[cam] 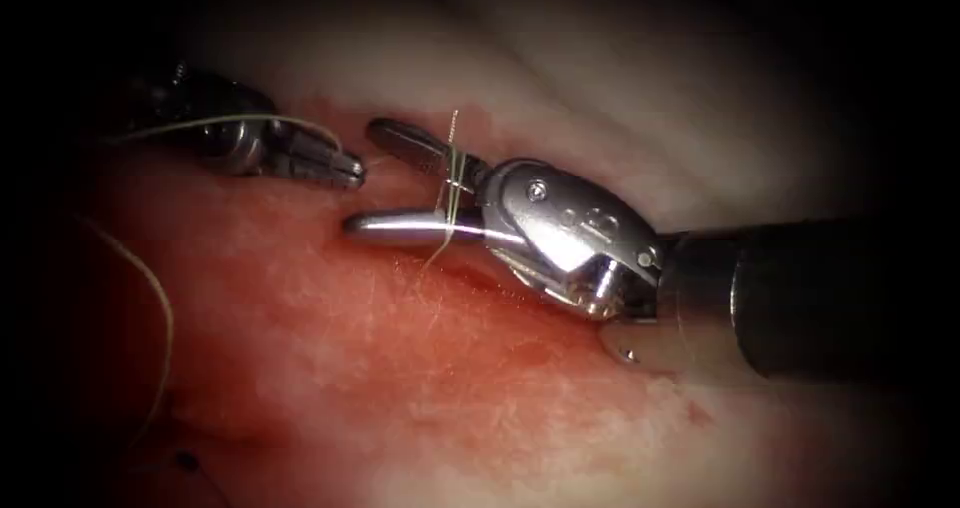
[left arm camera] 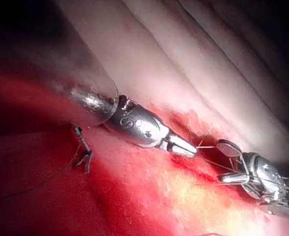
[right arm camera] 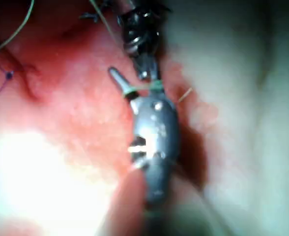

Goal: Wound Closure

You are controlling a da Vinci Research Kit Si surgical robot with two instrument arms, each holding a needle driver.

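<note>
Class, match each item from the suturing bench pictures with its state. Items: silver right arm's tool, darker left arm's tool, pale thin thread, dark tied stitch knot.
Items
1. silver right arm's tool
2. darker left arm's tool
3. pale thin thread
4. dark tied stitch knot

States
A. sits on the red tissue, apart from both tools
B. jaws spread wide open
C. wound across two open jaws
D. jaws shut, apparently on the thread, left of the other tool in the endoscope view

Pairs: 1-B, 2-D, 3-C, 4-A
</note>
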